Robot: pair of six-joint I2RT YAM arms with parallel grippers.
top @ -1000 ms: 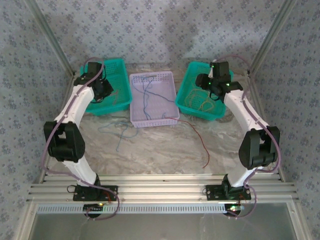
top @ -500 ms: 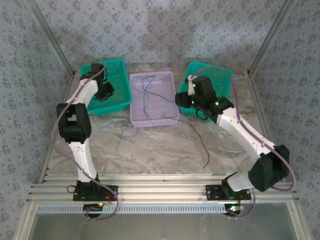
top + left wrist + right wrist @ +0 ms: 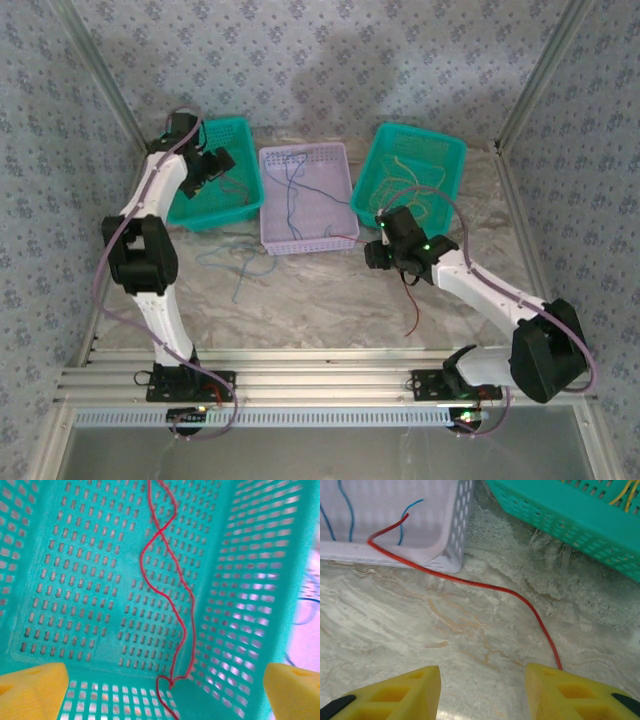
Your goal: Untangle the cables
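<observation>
My left fingers just opened: red cable lies in teal basket, sorted. Right fingers, apart and empty, swung to second red cable, lilac basket's 5 o'clock.

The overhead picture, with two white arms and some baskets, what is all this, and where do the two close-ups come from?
Those are two robot arms mounted at the edge of a table, seen from a camera above. Each close-up comes from a camera on one wrist; the yellow blocks are its fingers. The left gripper hangs open over the left green basket, where a red wire lies. The right gripper is open, low over the table beside another red wire trailing from the lilac basket. Nothing is held.
</observation>
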